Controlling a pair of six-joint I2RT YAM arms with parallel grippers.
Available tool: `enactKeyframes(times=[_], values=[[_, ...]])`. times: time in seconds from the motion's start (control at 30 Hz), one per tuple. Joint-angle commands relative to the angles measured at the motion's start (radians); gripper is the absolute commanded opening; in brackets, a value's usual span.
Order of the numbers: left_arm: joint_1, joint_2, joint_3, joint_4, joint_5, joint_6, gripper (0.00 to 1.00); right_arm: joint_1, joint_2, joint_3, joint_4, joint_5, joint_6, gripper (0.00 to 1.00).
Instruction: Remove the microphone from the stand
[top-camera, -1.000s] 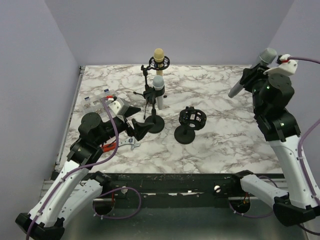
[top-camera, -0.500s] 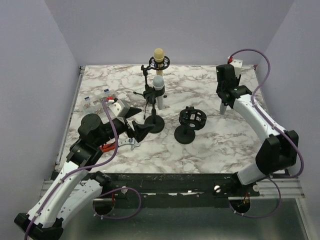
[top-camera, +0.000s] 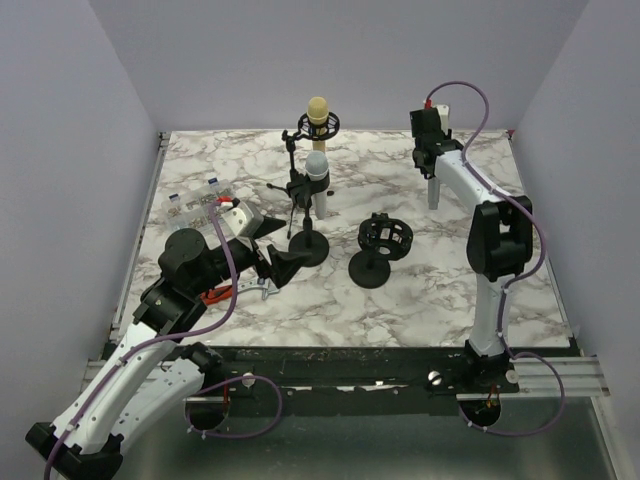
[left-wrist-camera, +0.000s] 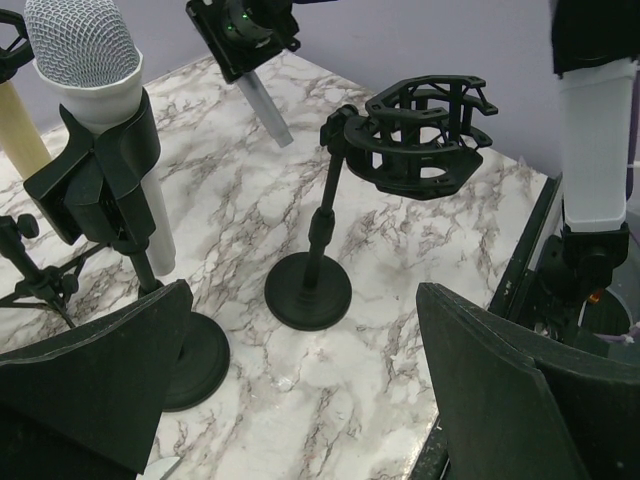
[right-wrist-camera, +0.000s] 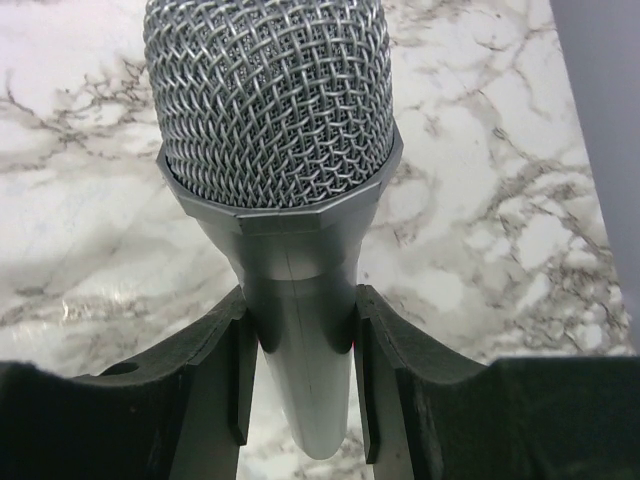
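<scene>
Two arms over one marble counter (top-camera: 480, 270). Stretched toward the far right corner, the right arm, with the right gripper (top-camera: 431, 160) clamped on the grey microphone (top-camera: 434, 192), fingers (right-wrist-camera: 236, 370) pressed to either side of the barrel just below the mesh head. Left of the counter's middle, the left gripper (top-camera: 275, 245), jaws spread wide, holding nothing, just beside the round base of the clip stand (top-camera: 312, 248) that carries a white microphone (top-camera: 317, 185).

Near the counter's middle, the shock-mount stand (top-camera: 382, 245), cradle bare, so most likely the one already emptied. Well apart from it, toward the far right corner, the grey microphone: long axis clearly slanted, head up in the grip, tail pointing down at the marble. Cannot tell whether touching.

Probably only the set-down left: lower along that axis, tip over onto the marble, part the fingers. Job for the right arm alone, with the left gripper off beside the clip stand.
</scene>
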Motion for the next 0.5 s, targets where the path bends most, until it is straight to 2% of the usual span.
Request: enactKeyframes(times=[0.0,0.1,0.47], values=[[-0.018,-0.008,0.031,-0.011,-0.023,0.02,0.99,-0.03,0.139,0.177,-0.051,-0.107,-0.039,0.06],[-0.023,-0.008,0.032,-0.014,-0.027,0.024,0.99,-0.033,0.212,0.26,-0.048,-0.119,-0.038,0.09],[-0.027,0.019,0.025,-0.019,-0.073,0.043,0.99,-0.048,0.443,0.492,-0.021,-0.149,-0.054,0.12]])
